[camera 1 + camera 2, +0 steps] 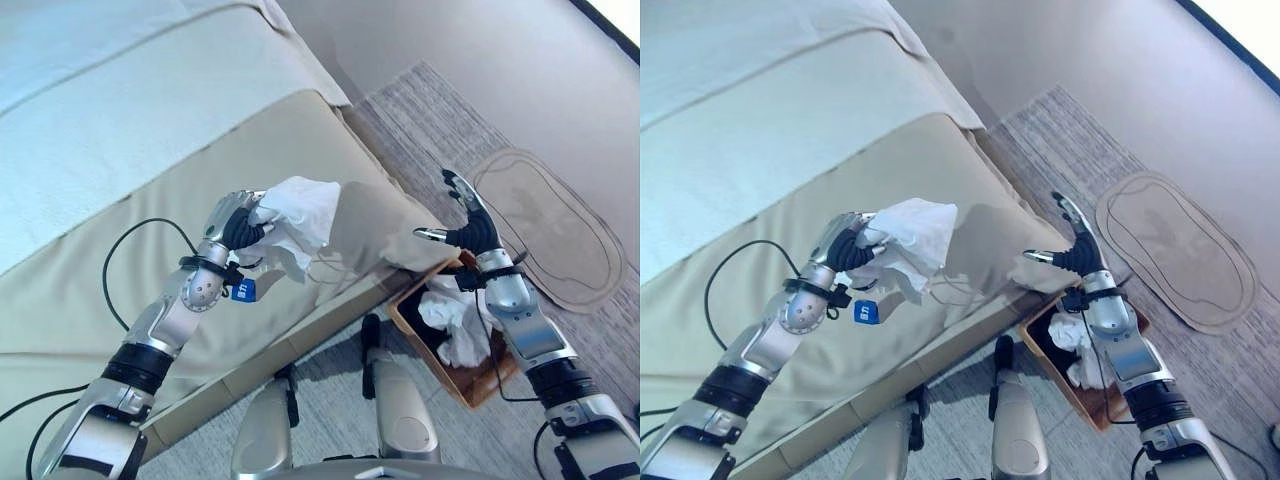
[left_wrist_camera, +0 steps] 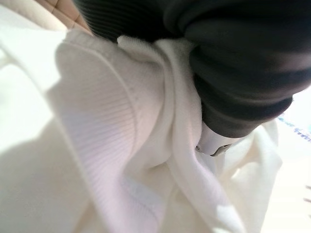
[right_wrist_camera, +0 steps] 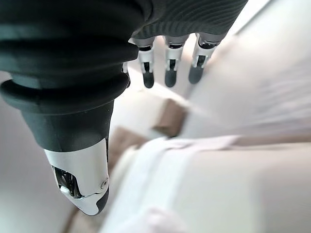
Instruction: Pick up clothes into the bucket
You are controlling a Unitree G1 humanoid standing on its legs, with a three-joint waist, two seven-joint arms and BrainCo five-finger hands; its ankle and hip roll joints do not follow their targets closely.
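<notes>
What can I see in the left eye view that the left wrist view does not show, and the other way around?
The left eye view alone gives the wider scene: the beige bed cover, the brown wooden box on the floor with white clothes inside, the oval grey rug, and the right hand open above the box. The left wrist view alone shows the ribbed knit of the white garment from close by. Both show the left hand shut on this garment.
</notes>
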